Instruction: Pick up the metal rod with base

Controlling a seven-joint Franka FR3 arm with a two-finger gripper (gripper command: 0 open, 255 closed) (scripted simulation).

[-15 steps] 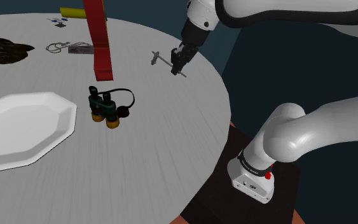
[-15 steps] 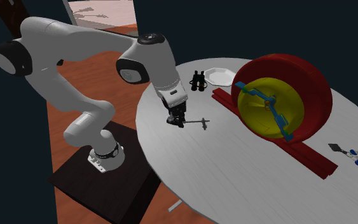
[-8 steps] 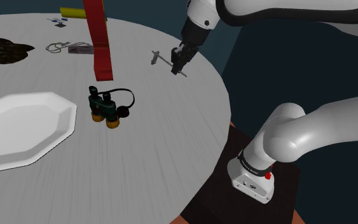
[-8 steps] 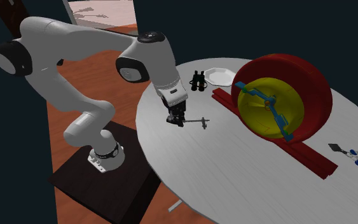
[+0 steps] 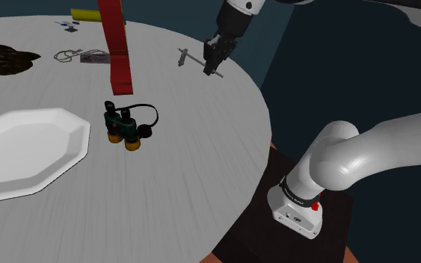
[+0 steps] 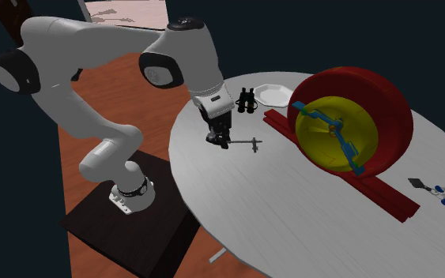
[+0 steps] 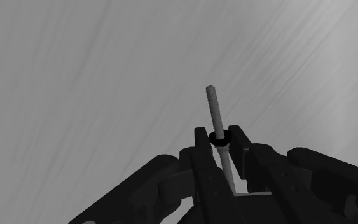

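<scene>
Two fingers (image 7: 204,158) clasp the rod (image 7: 214,108), arm arched over the table (image 6: 292,217).

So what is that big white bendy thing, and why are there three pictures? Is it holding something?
The big white thing is a robot arm. At its end sits a black gripper, a hand with two fingers.

Three cameras look at the same moment. One looks down over the round grey table from beside the robot. One stands further off, so you see the whole arm. The third rides on the hand itself and looks along the fingers.

On the table are green binoculars, a white plate and a big red wheel with a yellow middle.

And yes, it is holding something. The fingers are shut on a thin grey rod, which sticks out past them.
</scene>
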